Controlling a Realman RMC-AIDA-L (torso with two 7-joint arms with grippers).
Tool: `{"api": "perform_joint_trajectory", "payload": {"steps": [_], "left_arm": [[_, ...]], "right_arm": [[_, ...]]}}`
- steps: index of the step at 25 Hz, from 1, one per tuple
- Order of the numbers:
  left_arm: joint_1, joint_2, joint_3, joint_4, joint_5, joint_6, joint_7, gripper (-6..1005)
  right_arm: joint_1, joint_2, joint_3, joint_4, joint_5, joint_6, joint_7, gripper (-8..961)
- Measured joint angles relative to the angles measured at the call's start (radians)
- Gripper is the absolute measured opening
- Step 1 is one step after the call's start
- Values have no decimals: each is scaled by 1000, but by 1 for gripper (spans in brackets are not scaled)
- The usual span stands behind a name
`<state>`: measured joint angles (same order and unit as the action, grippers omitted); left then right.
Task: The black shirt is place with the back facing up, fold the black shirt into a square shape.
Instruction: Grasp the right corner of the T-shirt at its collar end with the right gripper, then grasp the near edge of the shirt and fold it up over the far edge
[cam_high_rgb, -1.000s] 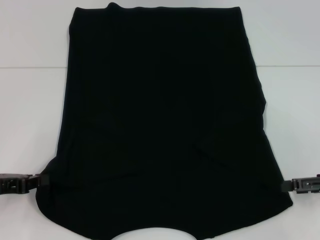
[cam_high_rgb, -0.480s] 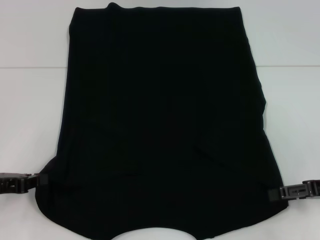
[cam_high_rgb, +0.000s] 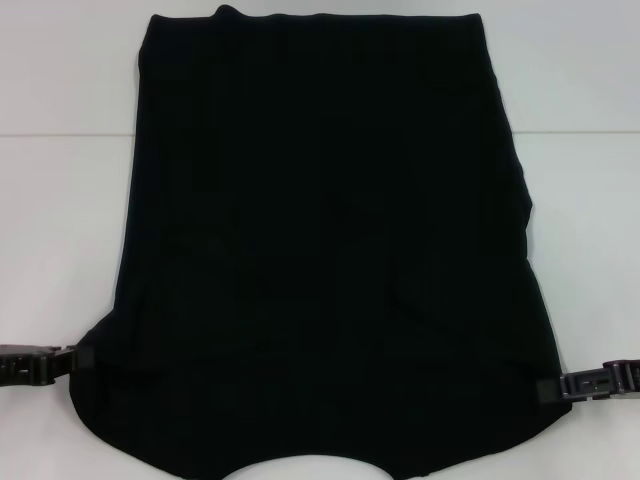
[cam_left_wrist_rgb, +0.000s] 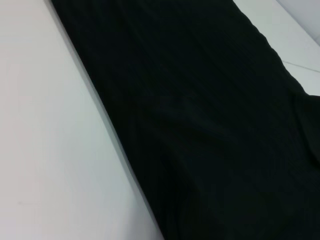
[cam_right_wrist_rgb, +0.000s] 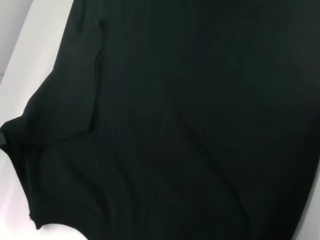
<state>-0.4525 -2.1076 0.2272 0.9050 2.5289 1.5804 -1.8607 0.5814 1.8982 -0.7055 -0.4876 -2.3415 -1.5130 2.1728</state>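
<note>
My left tool (cam_high_rgb: 80, 358) and right tool (cam_high_rgb: 548, 389) meet the near side edges of the black shirt (cam_high_rgb: 325, 250), placed to lift both for folding; the left pinches the cloth; whether the right does I cannot tell.

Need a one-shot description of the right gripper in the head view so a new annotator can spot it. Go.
Start from the black shirt spread over most of the white table. Follow its right edge toward the near end; the right gripper comes in sideways there, its tip against the shirt's near right corner. Unlike the soft fabric it is hard-edged and segmented, and it mirrors the left gripper at the opposite edge.
</note>
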Motion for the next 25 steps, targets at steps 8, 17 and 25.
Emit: {"api": "perform_joint_trajectory", "payload": {"steps": [8, 17, 25], "left_arm": [[0, 0, 0, -2, 0, -4, 2, 29], [-1, 0, 0, -2, 0, -6, 5, 30], [-2, 0, -26, -2, 0, 7, -20, 30]], "right_arm": [[-5, -1, -2, 0, -9, 16, 13, 643], [-8, 5, -4, 0, -9, 17, 9, 272], [-29, 6, 27, 0, 1, 43, -27, 53]]}}
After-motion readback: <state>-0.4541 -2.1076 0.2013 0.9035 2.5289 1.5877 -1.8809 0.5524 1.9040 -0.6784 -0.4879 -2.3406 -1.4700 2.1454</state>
